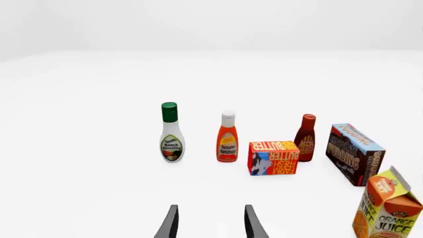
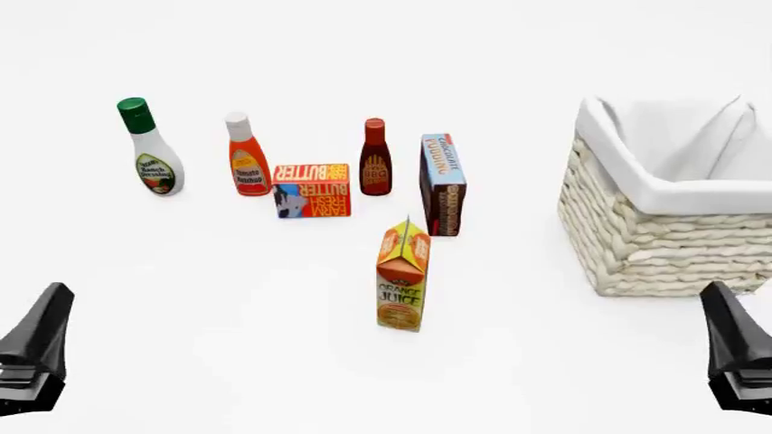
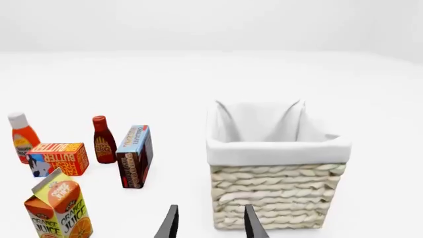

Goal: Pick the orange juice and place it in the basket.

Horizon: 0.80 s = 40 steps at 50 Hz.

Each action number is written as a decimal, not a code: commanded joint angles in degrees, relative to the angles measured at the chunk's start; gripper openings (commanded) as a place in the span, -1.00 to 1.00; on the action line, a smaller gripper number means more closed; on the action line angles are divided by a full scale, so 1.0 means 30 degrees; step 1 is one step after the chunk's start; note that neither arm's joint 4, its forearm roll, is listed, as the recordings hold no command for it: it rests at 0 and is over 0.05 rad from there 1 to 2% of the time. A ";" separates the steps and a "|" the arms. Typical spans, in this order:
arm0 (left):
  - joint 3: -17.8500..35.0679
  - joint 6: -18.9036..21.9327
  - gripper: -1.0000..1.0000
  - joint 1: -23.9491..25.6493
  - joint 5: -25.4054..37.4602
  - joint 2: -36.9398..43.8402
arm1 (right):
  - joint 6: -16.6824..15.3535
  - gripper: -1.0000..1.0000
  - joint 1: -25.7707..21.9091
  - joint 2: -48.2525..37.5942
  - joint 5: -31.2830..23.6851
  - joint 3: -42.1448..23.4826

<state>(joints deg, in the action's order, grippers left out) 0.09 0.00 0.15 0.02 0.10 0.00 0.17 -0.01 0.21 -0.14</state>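
Observation:
The orange juice (image 2: 403,278) is a tall orange gable-top carton standing upright near the middle of the table; it also shows in both wrist views (image 1: 387,210) (image 3: 58,208). The basket (image 2: 657,235), cream wicker with a white cloth liner, stands at the right, with nothing showing inside it in the right wrist view (image 3: 278,186). My left gripper (image 2: 49,316) is low at the near left, open and holding nothing (image 1: 211,225). My right gripper (image 2: 721,312) is at the near right, just in front of the basket, open and holding nothing (image 3: 210,225). Both are well apart from the carton.
Behind the carton stand, left to right, a ranch dressing bottle (image 2: 150,149), a ketchup bottle (image 2: 248,155), a butter box (image 2: 311,190), a dark red sauce bottle (image 2: 375,158) and a brown pudding box (image 2: 443,185). The pudding box is closest to the carton.

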 commanded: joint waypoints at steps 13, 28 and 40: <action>0.0078 -0.0009 1.00 0.0099 0.0035 0.0065 | -0.0149 1.00 0.0181 -0.0002 0.0274 -0.0109; 0.0089 0.0002 1.00 0.0225 0.0021 0.0091 | 0.0248 1.00 0.0091 -0.0001 0.0494 -0.0112; 0.0073 -0.0003 1.00 0.0222 0.0023 0.0073 | 0.0905 1.00 -0.0008 -0.0008 -0.0165 -0.0751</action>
<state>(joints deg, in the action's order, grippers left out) 0.33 0.00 0.77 0.08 0.34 0.51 0.67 -0.02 0.78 -1.22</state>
